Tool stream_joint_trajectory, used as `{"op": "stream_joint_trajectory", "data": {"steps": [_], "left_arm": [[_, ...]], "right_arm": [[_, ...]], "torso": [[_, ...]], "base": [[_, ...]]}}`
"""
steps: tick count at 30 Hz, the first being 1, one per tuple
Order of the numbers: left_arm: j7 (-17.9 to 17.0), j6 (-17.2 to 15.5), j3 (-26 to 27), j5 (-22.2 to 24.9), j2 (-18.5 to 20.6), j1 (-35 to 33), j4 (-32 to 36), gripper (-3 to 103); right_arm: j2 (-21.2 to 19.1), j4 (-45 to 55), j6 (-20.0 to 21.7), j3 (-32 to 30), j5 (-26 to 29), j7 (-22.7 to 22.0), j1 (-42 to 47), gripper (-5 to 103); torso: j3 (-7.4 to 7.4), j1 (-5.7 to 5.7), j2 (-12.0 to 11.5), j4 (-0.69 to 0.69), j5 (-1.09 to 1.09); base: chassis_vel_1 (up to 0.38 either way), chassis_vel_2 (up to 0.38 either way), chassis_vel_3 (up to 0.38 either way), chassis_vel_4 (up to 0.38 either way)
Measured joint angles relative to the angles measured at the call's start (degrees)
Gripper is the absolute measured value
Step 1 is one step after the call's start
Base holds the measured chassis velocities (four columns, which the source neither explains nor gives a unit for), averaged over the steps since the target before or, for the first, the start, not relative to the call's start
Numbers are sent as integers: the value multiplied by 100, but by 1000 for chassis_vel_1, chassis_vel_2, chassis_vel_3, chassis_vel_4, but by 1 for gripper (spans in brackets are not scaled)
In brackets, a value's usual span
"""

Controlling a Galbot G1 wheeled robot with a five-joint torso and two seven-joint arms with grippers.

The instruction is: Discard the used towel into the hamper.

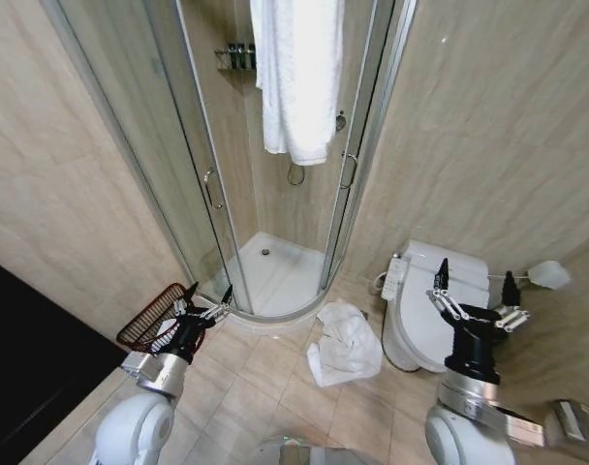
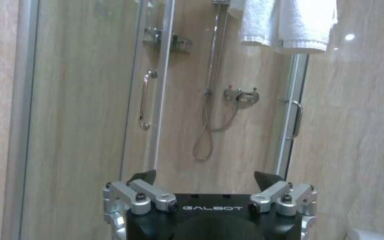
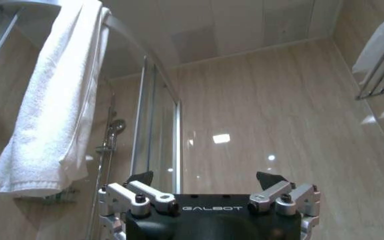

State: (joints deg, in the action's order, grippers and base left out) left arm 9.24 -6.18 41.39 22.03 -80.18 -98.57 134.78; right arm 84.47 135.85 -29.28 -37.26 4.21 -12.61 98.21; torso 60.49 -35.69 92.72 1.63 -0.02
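The used towel (image 1: pixel 345 341) lies crumpled and white on the tiled floor, just outside the shower and beside the toilet. The hamper (image 1: pixel 144 320), a dark reddish-brown wire basket, stands on the floor at the left against the wall. My left gripper (image 1: pixel 209 295) hangs open well above the hamper's height, nothing between its fingers; it points at the shower (image 2: pixel 206 177). My right gripper (image 1: pixel 476 276) is raised open and empty over the toilet, aimed up at the wall (image 3: pixel 205 177). Both grippers are well apart from the towel on the floor.
A clean white towel (image 1: pixel 296 77) hangs over the curved glass shower enclosure (image 1: pixel 217 194). The white toilet (image 1: pixel 435 300) stands at the right, with a paper holder (image 1: pixel 548 274) on the wall. A dark panel (image 1: pixel 33 358) borders the left. Open floor tiles (image 1: pixel 265 378) lie between hamper and towel.
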Motion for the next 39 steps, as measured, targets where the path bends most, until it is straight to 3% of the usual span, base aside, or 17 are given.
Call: {"op": "stream_joint_trajectory", "data": {"steps": [10,19,27,28,32,36,39], "left_arm": [[0,0,-1,0,-2,0,1,99],[0,0,-1,0,-2,0,1,99],[1,0,-1,0,-2,1,1,99],[1,0,-1,0,-2,1,1,99],[1,0,-1,0,-2,1,1,99],[0,0,-1,0,-2,0,1,99],[1,0,-1,0,-2,0,1,99]], "right_arm": [[-216,221,311,-132,106,-35,-177,100],[-548,361,573,-533,584,-42,-522,100],[-1443,488,963,-1379,1771,517,-970,100],[-1443,488,963,-1379,1771,517,-970,100],[-2049,405,1235,-1808,2555,553,-1292,100],[-2272,162,1165,-1828,2643,447,-1542,100],[-2286,-3,1139,-1754,2268,136,-1769,100]], "torso": [[0,-1,0,0,2],[1,-2,0,1,3],[0,-1,0,1,2],[0,-1,0,1,2],[1,-1,0,0,2],[1,-1,0,2,2],[1,-3,-1,2,3]], "base": [[-2,2,11,9],[46,57,30,48],[84,92,95,94],[75,113,152,121],[112,108,124,115],[126,129,136,124],[137,133,134,128]]}}
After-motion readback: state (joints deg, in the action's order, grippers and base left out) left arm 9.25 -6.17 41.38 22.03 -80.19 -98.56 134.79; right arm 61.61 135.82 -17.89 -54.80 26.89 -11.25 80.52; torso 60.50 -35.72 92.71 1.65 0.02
